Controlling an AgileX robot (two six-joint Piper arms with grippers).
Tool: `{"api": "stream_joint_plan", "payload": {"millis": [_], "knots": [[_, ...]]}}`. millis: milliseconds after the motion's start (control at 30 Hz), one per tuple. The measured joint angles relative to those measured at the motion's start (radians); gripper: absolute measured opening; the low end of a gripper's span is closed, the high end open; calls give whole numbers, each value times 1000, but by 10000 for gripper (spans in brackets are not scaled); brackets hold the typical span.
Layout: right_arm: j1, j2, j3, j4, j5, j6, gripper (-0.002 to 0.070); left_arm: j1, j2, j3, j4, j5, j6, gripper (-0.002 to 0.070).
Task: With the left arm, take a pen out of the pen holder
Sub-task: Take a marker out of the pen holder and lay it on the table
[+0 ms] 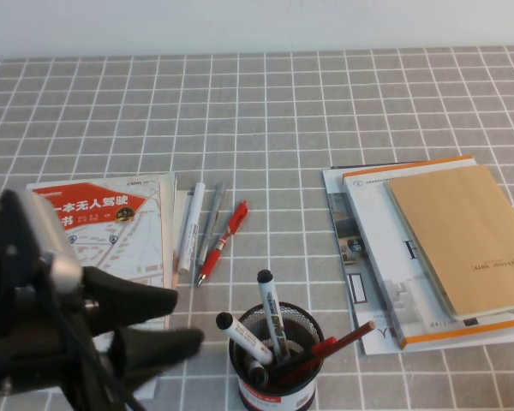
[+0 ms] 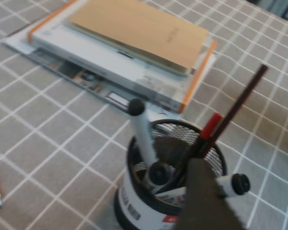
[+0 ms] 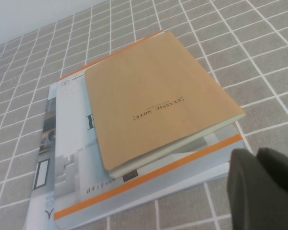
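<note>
The black mesh pen holder (image 1: 272, 373) stands near the table's front edge and holds two white markers with black caps (image 1: 269, 310) and red pens (image 1: 343, 338). My left gripper (image 1: 170, 324) is just left of the holder with its fingers open and nothing gripped. In the left wrist view the holder (image 2: 134, 191) is close, and the leaning white marker (image 2: 233, 183) pokes out between one dark finger (image 2: 204, 201) and the other at the picture's edge. My right gripper (image 3: 264, 187) hovers by the corner of the book stack, fingers together and empty.
Three loose pens lie on the table behind the holder: white (image 1: 191, 224), grey (image 1: 211, 221) and red (image 1: 227, 235). A red-covered booklet (image 1: 103, 214) lies at the left. A brown notebook (image 1: 463, 240) tops a stack of books (image 1: 368, 257) at the right.
</note>
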Motion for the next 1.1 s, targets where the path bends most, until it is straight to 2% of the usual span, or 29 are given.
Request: {"api": "stream_joint_plan", "payload": {"millis": [33, 67, 133, 233, 567, 700, 967, 1100], "knots": [[0, 0, 0, 0, 0, 0, -13, -30, 19, 0, -2, 0, 28, 372], [0, 0, 0, 0, 0, 0, -13, -46, 30, 0, -2, 0, 45, 406], [0, 0, 0, 0, 0, 0, -13, -74, 55, 0, 5, 0, 94, 450], [0, 0, 0, 0, 0, 0, -13, -94, 95, 0, 21, -2, 164, 477], [0, 0, 0, 0, 0, 0, -13, -96, 148, 0, 23, -88, 244, 484], [0, 0, 0, 0, 0, 0, -13, -96, 169, 22, -9, -97, 268, 450], [0, 0, 0, 0, 0, 0, -13, -96, 176, 150, -297, -113, 542, 416], [0, 0, 0, 0, 0, 0, -13, -96, 187, 184, -390, -148, 607, 415]]}}
